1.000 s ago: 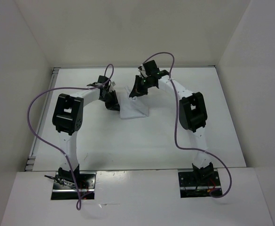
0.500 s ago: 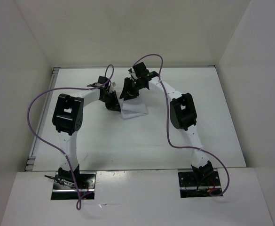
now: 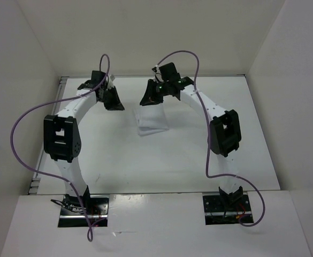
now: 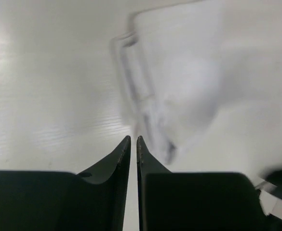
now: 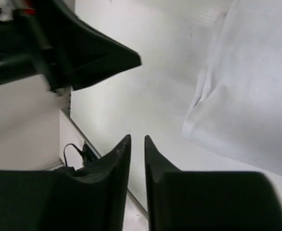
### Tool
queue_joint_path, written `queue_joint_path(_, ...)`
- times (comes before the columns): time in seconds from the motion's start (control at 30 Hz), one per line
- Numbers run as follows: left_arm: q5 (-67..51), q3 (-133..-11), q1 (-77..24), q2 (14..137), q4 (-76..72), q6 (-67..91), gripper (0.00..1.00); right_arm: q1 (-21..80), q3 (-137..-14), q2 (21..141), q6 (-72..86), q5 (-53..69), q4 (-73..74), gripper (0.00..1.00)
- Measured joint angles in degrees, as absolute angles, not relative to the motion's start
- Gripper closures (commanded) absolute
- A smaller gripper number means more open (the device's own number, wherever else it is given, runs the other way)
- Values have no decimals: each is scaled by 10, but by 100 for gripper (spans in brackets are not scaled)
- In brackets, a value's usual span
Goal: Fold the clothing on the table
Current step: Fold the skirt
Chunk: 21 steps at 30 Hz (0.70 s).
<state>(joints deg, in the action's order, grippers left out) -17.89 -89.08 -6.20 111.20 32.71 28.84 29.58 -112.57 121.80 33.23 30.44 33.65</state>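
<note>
**Inspector:** White matte table (image 3: 119, 160), enclosed by white walls (image 3: 145, 37). State the item's position.

**Assistant:** The clothing (image 3: 152, 122) lies flat on the table, toward the far middle, as a small, compact white patch with roughly straight edges. The left wrist view shows it blurred, ahead and to the right of the fingers, with a creased or layered edge down its left side. The right wrist view shows it to the right, with wrinkles along the near edge.

**Inspector:** Is anything in contact with it?

**Assistant:** No. Both grippers are clear of the fabric. The right gripper (image 3: 148, 99) hangs near the garment's far left corner. Its fingers (image 5: 119, 154) are slightly parted with only bare table showing in the gap, so they hold nothing.

**Inspector:** And the other side?

**Assistant:** The left gripper (image 3: 114, 101) is further out, to the left and beyond the garment, well apart from it. Its fingers (image 4: 124, 154) are drawn almost together, leaving only a thin slit, and nothing is pinched between them.

**Inspector:** What about the surroundings?

**Assistant:** Both arms arch in from their bases at the near edge, and the garment sits between them. A purple cable (image 3: 17, 134) loops off the left arm, and another (image 3: 204, 155) trails down the right arm.
</note>
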Motion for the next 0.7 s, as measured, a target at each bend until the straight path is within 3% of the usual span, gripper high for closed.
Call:
queue_joint_path(0.07,-205,-923,-64,1093,326,284,84,289,-1103,1208,336,307,313,87)
queue_joint_path(0.33,-303,-1061,-70,1158,302,287,87,278,-1094,1304,349,331,257,93)
queue_joint_path(0.7,-330,-1054,-73,1219,295,289,87,299,-933,1312,366,367,204,93)
